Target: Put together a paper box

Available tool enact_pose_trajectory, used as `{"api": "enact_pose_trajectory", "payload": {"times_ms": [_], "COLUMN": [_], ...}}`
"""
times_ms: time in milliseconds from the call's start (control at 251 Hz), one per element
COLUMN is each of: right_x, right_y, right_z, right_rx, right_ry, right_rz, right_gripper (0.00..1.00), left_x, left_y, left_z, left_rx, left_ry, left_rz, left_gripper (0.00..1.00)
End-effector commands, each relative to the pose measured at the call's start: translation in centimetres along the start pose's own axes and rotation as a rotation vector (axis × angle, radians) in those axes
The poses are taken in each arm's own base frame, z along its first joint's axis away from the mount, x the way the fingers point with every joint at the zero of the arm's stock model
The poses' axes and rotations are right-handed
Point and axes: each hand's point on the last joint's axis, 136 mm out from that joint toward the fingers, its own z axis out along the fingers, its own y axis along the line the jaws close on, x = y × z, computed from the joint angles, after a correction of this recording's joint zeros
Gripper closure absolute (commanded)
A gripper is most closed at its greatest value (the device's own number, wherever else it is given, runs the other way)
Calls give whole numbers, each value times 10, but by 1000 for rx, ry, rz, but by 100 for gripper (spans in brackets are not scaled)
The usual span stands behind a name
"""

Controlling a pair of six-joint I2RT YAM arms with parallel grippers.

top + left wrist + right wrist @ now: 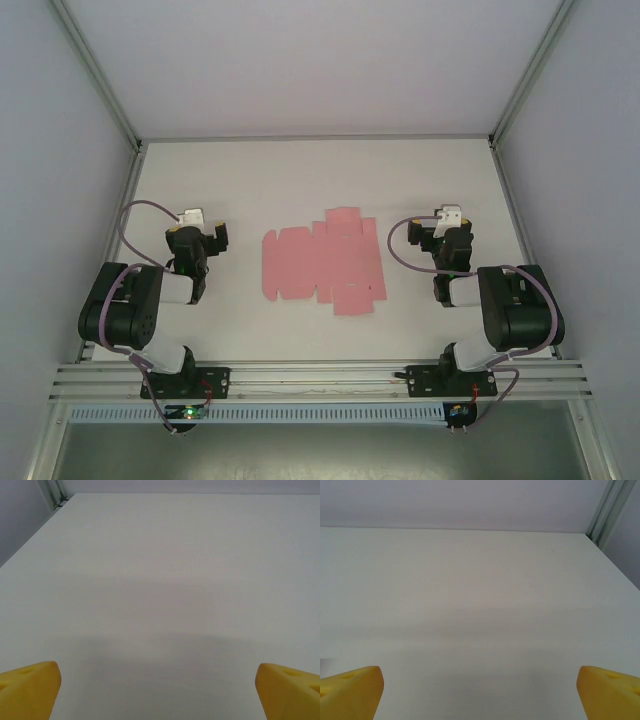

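Pink paper box [322, 262], not yet folded, lies flat as a cut-out sheet at the centre of the white table [300, 170], seen from the overhead cam. Its long axis runs left-to-right across the table. The scalloped end with small rounded tabs points toward the left arm, and the squarer end toward the right arm. Extra rectangular flaps stick out on the far and near sides, mostly on the right half. The card looks thin, matte and plain, with faint crease lines between panels. The sheet sits between the two tools and well apart from both: left gripper [198, 235] to its left, right gripper [450, 232] to its right, each hovering approx. level with the sheet's far half. Neither touches it. Both stand with jaws spread wide and nothing between them. In the left wrist cam, the blunt yellow plastic fingers [30, 687] sit at the bottom corners over bare tabletop; same in the right wrist cam, with yellow fingers [605, 690] far apart. The tabletop is smooth and pale, with grey walls and a metal frame [320, 375] around it.
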Motion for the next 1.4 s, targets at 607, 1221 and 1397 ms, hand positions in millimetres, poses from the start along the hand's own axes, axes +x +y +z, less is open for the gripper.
{"api": "enact_pose_trajectory", "payload": {"times_ms": [607, 1221, 1397], "right_x": [-17, -49, -62], "right_y": [1, 3, 41], "right_z": [2, -1, -5], "right_rx": [-4, 70, 11], "right_ry": [-46, 77, 210], "right_rz": [16, 3, 7], "right_gripper": [2, 2, 2], "left_x": [-14, -70, -71], "left_y": [-6, -9, -30], "left_z": [3, -17, -34], "left_rx": [41, 38, 136], "left_ry": [-32, 152, 213], "left_rz": [-1, -126, -333], "left_gripper": [0, 0, 0]}}
